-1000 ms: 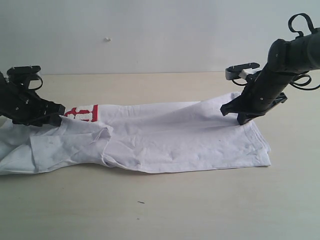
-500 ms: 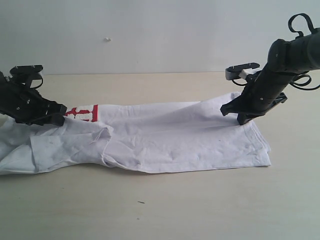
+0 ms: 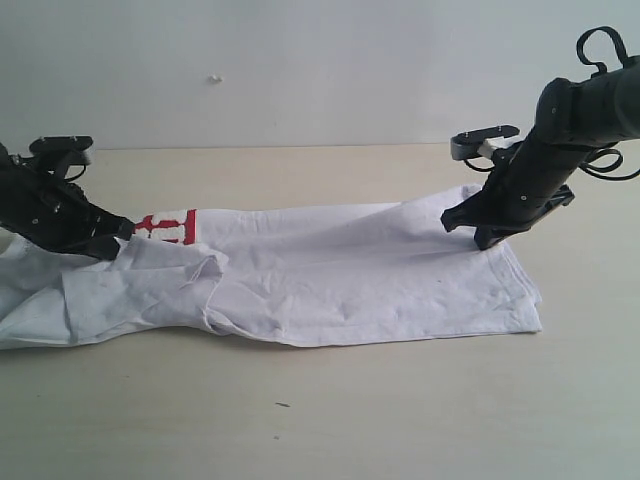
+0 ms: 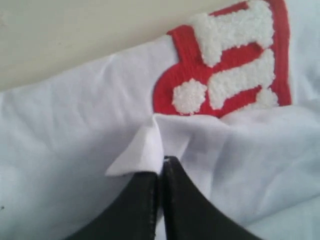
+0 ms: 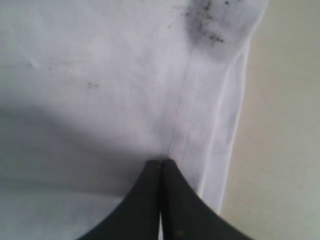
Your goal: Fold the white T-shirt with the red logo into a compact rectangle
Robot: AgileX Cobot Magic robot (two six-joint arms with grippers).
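With the left gripper, pinching a small peak of the white T-shirt, jaws pressed together on the cloth just beside the red logo. With the right gripper, clamped the same way on a stitched hem at the opposite end. Nearest, bare table. Farther back, spread wrinkled and long across it. At the far edge, gripped at both ends, with the logo partly under a cloth layer.

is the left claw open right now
No, the left claw is shut, its tips pressed together on a pinched fold of the white T-shirt beside the red logo.
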